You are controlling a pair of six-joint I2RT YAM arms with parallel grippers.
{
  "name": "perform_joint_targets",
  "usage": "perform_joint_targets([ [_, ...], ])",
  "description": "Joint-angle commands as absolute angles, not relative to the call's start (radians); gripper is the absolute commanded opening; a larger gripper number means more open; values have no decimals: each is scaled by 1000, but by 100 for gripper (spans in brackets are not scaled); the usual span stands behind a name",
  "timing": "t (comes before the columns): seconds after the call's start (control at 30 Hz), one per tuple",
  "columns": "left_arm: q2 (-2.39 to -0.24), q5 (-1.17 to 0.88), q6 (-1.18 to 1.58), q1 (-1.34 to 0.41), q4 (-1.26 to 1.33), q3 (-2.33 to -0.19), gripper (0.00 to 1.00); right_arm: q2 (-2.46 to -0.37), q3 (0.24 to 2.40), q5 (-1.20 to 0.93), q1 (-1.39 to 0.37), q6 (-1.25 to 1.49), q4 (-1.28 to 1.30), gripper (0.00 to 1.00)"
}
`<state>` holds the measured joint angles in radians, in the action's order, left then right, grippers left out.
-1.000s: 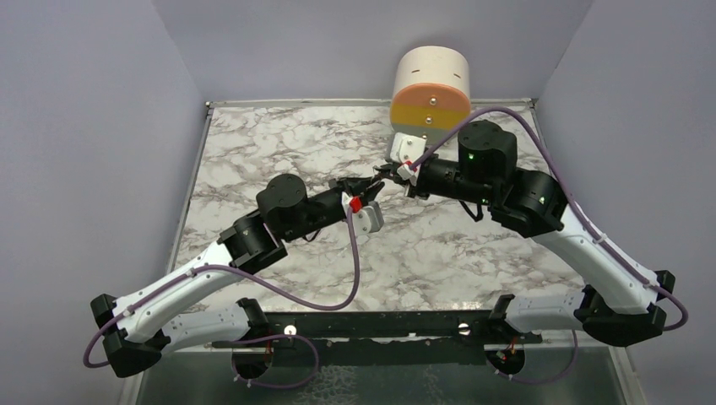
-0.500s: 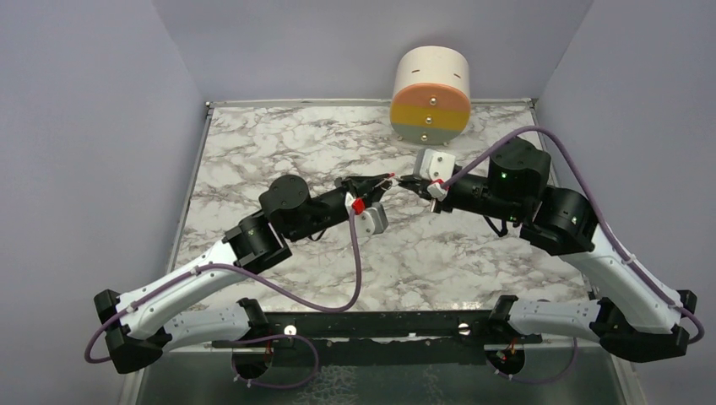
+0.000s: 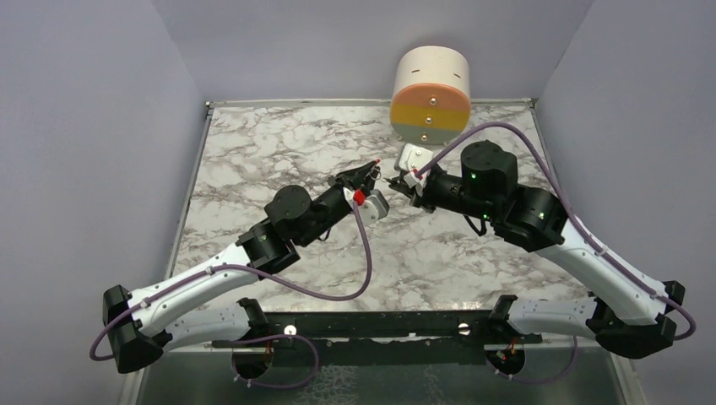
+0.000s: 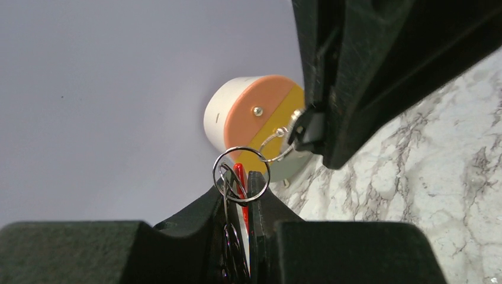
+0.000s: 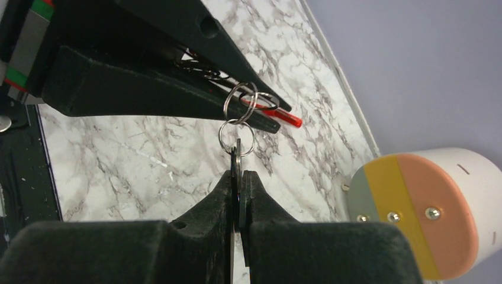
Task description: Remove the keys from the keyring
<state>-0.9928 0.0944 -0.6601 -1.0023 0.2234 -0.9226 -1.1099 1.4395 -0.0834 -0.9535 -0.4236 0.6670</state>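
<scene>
**Two grippers meet over the far middle of the table, keyring strung between them**

Lavender walls [image 3: 84, 126] close in a marble-patterned table [image 3: 253, 152], with a white drum [image 3: 431, 97] lying on its side at the far edge, its round face banded orange, yellow and grey.

From the near left, the left arm [image 3: 287, 215] reaches far and to the right, forearm high over the marble. The left gripper [image 3: 369, 171] points towards the drum. In its wrist view the fingers are clenched on the keyring [image 4: 241, 167]. The red clip [image 4: 240, 177] and some dark wire loops are pinched in the narrow slot between them, and a thin silver ring stands up clear of the tips.

Bent at the elbow, the right arm [image 3: 507, 198] comes in from the near right, and the right gripper [image 3: 395, 180] faces left, tip to tip with the other, just apart. Its jaws are clamped tight on a thin flat metal piece, probably a key [image 5: 238, 160], though it shows edge-on and its head cannot be made out. That piece hangs from a small ring linked to the keyring's larger rings, so the whole chain runs raised above the table between the two grippers.

The drum stands just beyond the grippers, near the right wrist. A purple cable [image 3: 359, 253] loops down from the left wrist.
</scene>
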Motion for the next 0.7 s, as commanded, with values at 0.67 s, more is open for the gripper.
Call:
perform_joint_targets([
  [0.67, -965, -61, -701, -996, -8, -1007, 0, -1067, 1381, -5, -948, -380, 515, 7],
])
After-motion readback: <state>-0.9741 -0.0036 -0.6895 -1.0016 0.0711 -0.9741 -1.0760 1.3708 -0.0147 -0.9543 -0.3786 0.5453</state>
